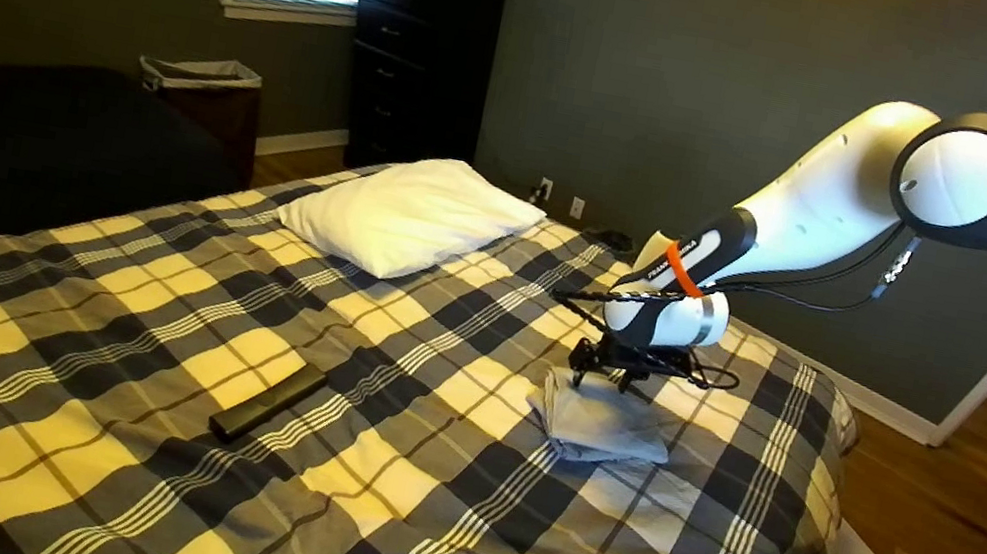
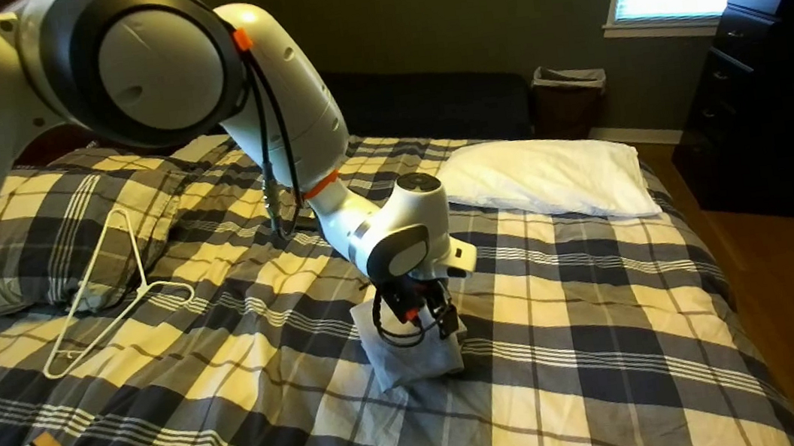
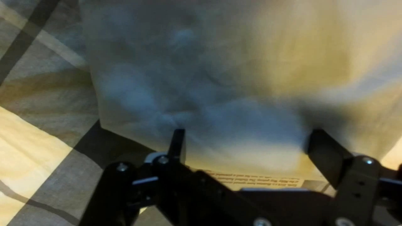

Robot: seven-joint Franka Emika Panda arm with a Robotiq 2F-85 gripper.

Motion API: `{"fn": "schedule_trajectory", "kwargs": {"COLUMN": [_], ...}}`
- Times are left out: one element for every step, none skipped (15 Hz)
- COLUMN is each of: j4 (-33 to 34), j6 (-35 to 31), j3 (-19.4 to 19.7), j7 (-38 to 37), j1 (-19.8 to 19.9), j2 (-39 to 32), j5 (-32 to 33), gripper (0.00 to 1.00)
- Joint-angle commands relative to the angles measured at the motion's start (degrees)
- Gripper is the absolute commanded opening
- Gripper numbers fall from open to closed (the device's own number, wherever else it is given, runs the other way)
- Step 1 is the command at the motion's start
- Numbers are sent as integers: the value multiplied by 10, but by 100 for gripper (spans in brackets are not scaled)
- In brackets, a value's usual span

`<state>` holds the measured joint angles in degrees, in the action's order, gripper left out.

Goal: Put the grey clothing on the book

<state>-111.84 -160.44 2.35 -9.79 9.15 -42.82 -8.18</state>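
The grey clothing point(image 1: 604, 429) lies folded on the bed, and it also shows in an exterior view point(image 2: 414, 361) and fills most of the wrist view point(image 3: 188, 91). A strip of a page with printed text, part of the book point(image 3: 260, 180), shows just past the cloth's near edge in the wrist view. The rest of the book looks covered by the cloth. In the exterior views I cannot make the book out. My gripper point(image 3: 248, 135) is open, its fingers wide apart over the cloth's edge. It points down at the cloth in both exterior views point(image 1: 602, 381) point(image 2: 433, 321). Whether the fingertips touch it I cannot tell.
A plaid bedspread point(image 1: 419, 467) covers the bed. A white pillow point(image 1: 418, 215) lies toward the far edge. A dark flat bar point(image 1: 268, 402) lies on the bed. A white hanger point(image 2: 123, 309) lies by a plaid pillow point(image 2: 75, 224). A dark dresser point(image 1: 419, 66) stands behind.
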Motion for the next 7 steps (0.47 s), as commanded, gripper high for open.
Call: {"fn": "schedule_trajectory", "kwargs": {"j4": [-64,-88,-116,-137,-155,-91,-104], "j6": [33,32,22,16,15,20,20], "j3": [14,25,29,33,23,20,20], "j7": [10,4,2,3,19,10,10], "j1": [-29,-43,-53,-63,-64,-51,-55], "j2": [69,92,118,139,158,100,116], "j5": [11,20,24,29,32,17,18], "gripper": [100,100,100,100,100,100,100]}}
